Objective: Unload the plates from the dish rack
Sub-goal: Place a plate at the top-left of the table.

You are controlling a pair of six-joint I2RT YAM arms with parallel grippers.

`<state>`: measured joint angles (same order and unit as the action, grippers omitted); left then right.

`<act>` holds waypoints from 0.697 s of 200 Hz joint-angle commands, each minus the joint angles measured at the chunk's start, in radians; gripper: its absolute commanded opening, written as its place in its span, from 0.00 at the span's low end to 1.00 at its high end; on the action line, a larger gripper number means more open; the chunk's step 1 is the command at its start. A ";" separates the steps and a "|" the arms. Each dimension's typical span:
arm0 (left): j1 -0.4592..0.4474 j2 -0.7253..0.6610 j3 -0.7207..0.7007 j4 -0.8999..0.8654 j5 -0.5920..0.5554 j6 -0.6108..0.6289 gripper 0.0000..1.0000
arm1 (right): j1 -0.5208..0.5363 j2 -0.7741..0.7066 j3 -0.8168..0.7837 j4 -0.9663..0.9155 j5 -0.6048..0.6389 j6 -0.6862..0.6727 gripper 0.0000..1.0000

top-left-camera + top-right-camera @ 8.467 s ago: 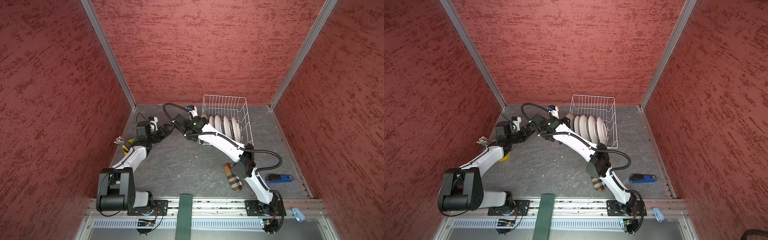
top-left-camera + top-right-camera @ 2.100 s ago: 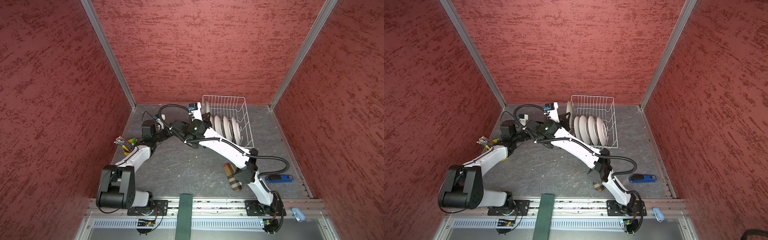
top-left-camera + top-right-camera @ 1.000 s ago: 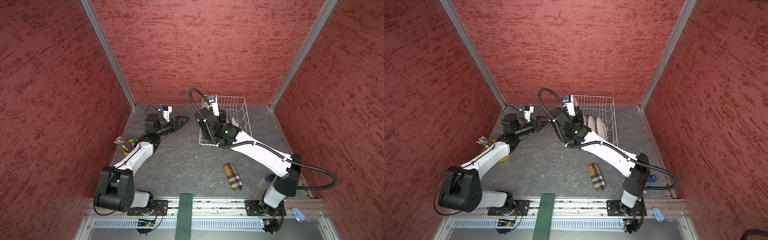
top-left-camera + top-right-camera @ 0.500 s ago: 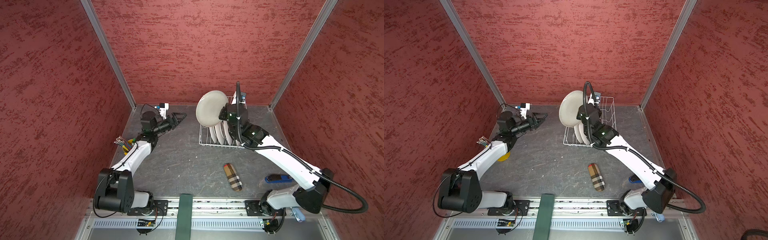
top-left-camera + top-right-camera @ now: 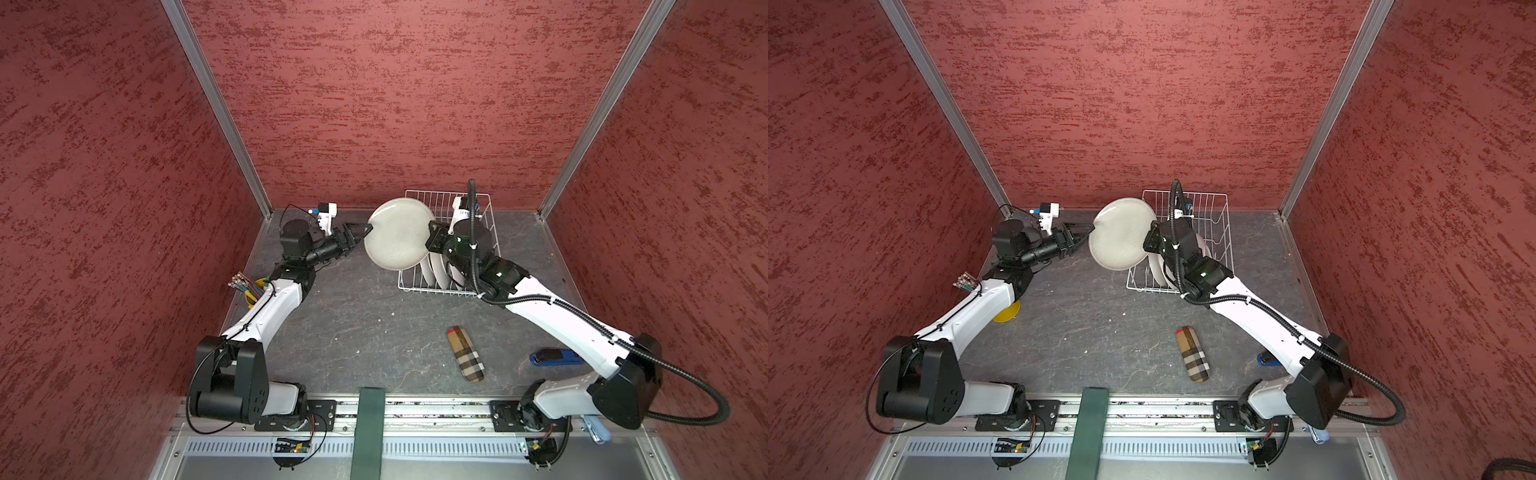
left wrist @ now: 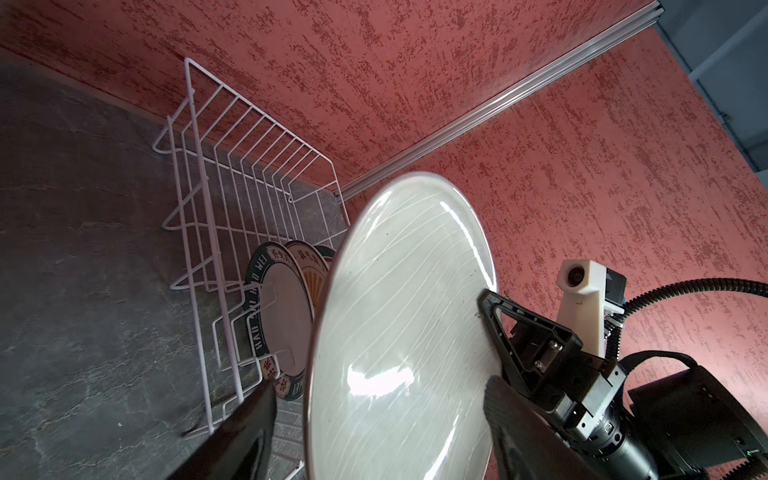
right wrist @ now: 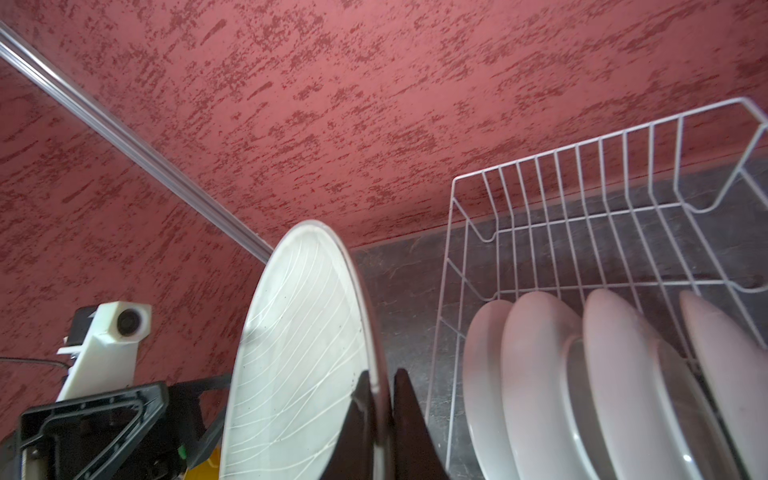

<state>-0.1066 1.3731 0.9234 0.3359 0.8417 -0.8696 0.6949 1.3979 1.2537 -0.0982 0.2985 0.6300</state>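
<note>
A grey-beige plate (image 5: 399, 239) (image 5: 1121, 239) with fine white lines hangs on edge in the air, just left of the dish rack (image 5: 440, 193) (image 5: 1185, 193). My right gripper (image 5: 430, 241) (image 7: 380, 374) is shut on its rim, one finger on each face. At the opposite edge my left gripper (image 5: 368, 228) (image 6: 380, 384) is open, with the plate (image 6: 399, 332) between its spread fingers and a gap on each side. Several white plates (image 7: 540, 374) (image 5: 436, 266) stand on edge in the rack (image 7: 582, 187). Two of them (image 6: 282, 316) show lettered rims.
A plaid case (image 5: 465, 353) lies on the grey table towards the front. A blue stapler (image 5: 552, 357) sits under the right arm. A yellow object with coloured cables (image 5: 253, 286) rests by the left wall. Red walls close in the table on three sides.
My right gripper lifted the grey-beige plate out of the rack and carried it left. My left gripper reached to the plate's far rim and its jaws narrowed slightly.
</note>
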 commanded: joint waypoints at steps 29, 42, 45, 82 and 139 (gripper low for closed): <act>0.012 -0.019 0.016 -0.052 -0.030 0.051 0.53 | -0.020 -0.008 -0.006 0.265 -0.108 0.096 0.00; 0.013 -0.033 0.009 -0.057 -0.050 0.064 0.41 | -0.024 -0.009 -0.015 0.271 -0.118 0.100 0.00; 0.013 -0.036 0.008 -0.059 -0.055 0.068 0.39 | -0.026 -0.009 -0.018 0.273 -0.121 0.104 0.00; 0.021 -0.048 0.005 -0.078 -0.069 0.087 0.26 | -0.050 -0.001 -0.032 0.284 -0.176 0.127 0.00; 0.019 -0.043 0.011 -0.079 -0.062 0.086 0.22 | -0.073 0.022 -0.037 0.336 -0.274 0.152 0.00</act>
<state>-0.0898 1.3460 0.9237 0.2543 0.7811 -0.8024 0.6342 1.4322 1.2057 0.0277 0.1032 0.7151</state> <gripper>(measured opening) 0.217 0.097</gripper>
